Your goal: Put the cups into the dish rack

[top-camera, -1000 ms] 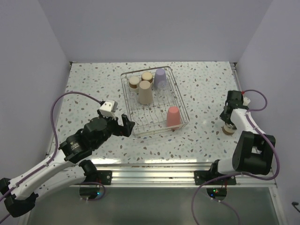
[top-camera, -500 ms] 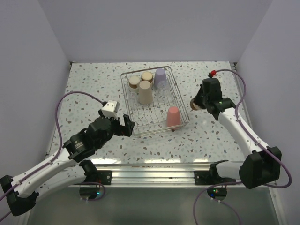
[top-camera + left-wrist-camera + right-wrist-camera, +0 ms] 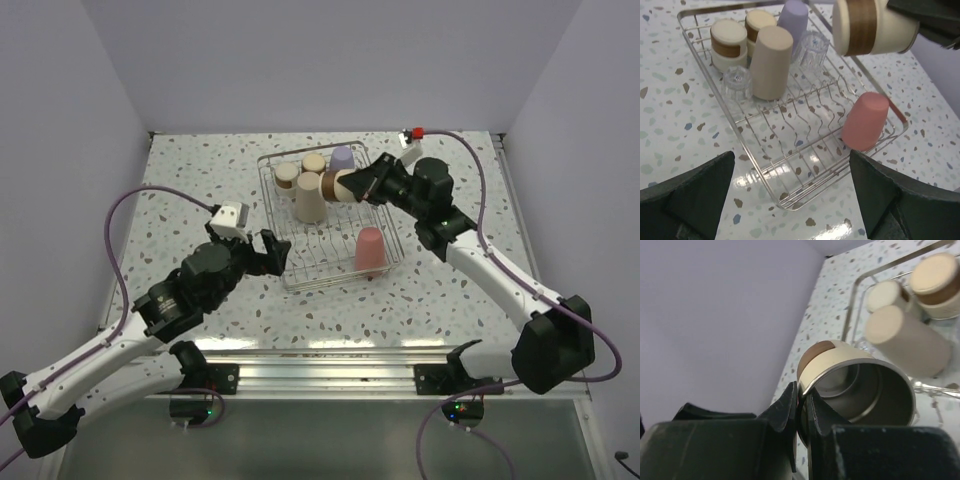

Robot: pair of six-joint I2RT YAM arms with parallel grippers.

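Speckled table (image 3: 180, 190) holds dish rack (image 3: 310, 256); right end effector (image 3: 802, 405) pinches cup (image 3: 840, 359) above.

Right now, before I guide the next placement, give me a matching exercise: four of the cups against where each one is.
Cups:
1. pink cup
2. lavender cup
3. beige tumbler
4. brown-banded steel cup

Places:
A. held in the air over the dish rack, rim pinched by the right gripper
B. left half of the rack, midway along
C. near right corner of the rack
D. far right part of the rack

Pairs: 1-C, 2-D, 3-B, 4-A
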